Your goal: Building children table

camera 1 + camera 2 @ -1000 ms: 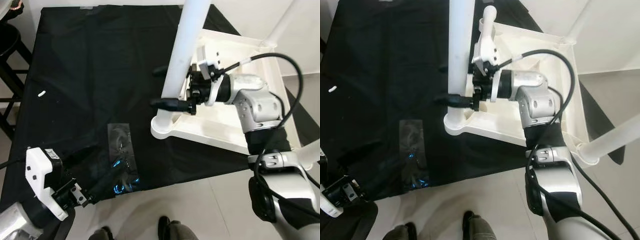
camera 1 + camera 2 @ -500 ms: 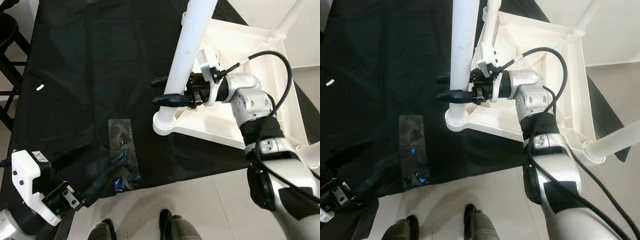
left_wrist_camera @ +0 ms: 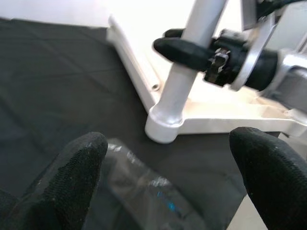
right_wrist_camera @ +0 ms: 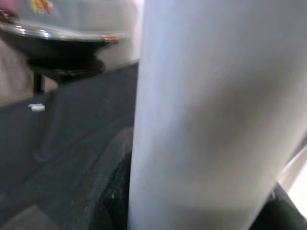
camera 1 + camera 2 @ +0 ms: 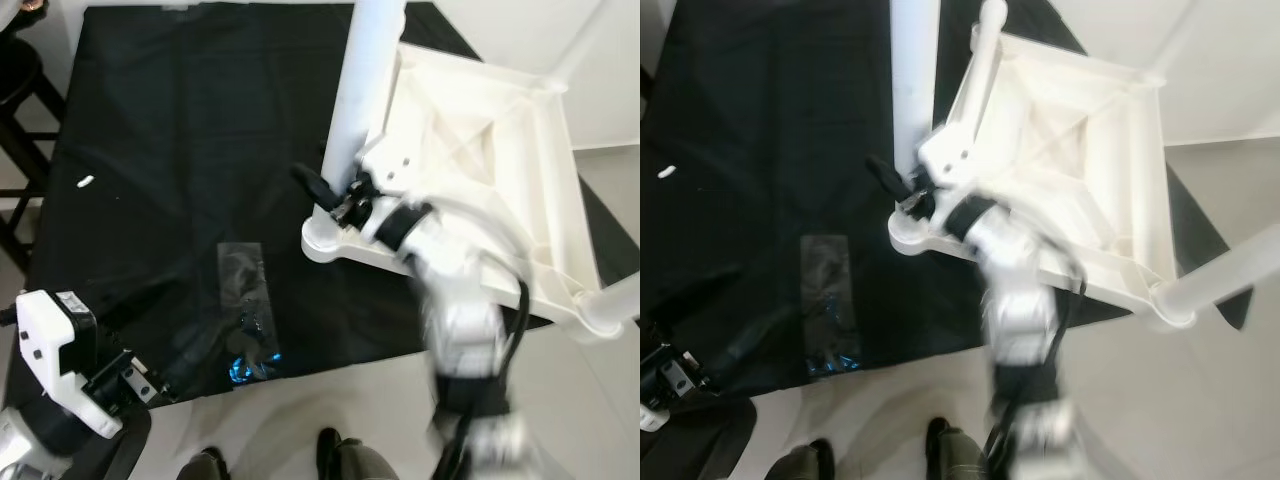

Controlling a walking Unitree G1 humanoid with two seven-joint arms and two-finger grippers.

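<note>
- Nearest, the left pincer [image 5: 165, 375] lies low at the cloth's near edge, its black rubbery fingers [image 3: 79, 158] spread wide with nothing between them.
- Just beyond it on the black cloth [image 5: 170, 130] lies a clear, crinkly plastic bag [image 5: 245, 300], flat and rectangular.
- Past the bag, an upturned white plastic table [image 5: 480, 130] rests on the cloth, ribbed underneath.
- Its smooth round leg [image 5: 360, 90] stands in the near corner socket.
- The right pincer [image 5: 335, 195], arm blurred, straddles that leg just above the socket; grip cannot be told.
- A small white bit [image 5: 85, 182] lies well left of the leg.
</note>
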